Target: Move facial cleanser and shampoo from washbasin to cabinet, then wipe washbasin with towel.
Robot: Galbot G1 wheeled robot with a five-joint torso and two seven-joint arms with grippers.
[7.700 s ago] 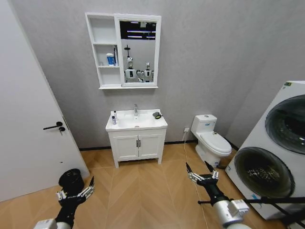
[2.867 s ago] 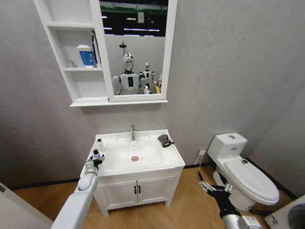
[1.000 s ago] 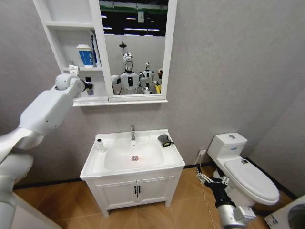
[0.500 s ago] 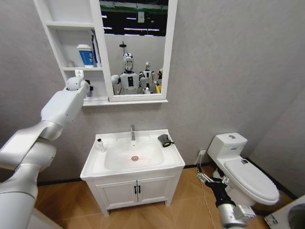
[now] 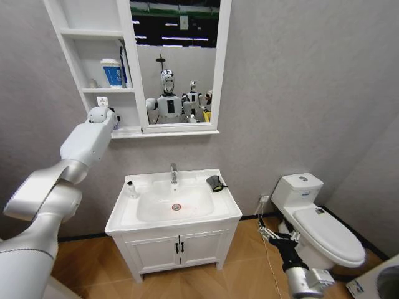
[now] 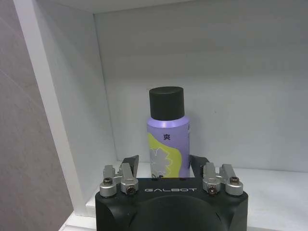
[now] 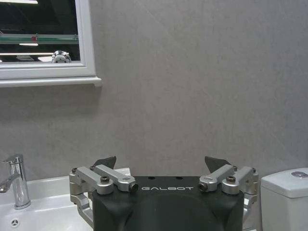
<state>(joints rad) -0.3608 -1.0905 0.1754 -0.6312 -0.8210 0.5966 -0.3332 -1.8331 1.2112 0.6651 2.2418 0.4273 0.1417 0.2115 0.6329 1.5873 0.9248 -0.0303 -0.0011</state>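
1 purple bottle (image 6: 167,137) stands upright in the lowest compartment of the cabinet (image 5: 118,115), between the spread fingers of my left pincer (image 6: 163,163) (apart, not clamped), so it rests on its own base. My right pincer (image 7: 163,168) hangs parked low, fingers apart. Another bottle (image 5: 131,189) waits at the washbasin (image 5: 149,215) left edge.
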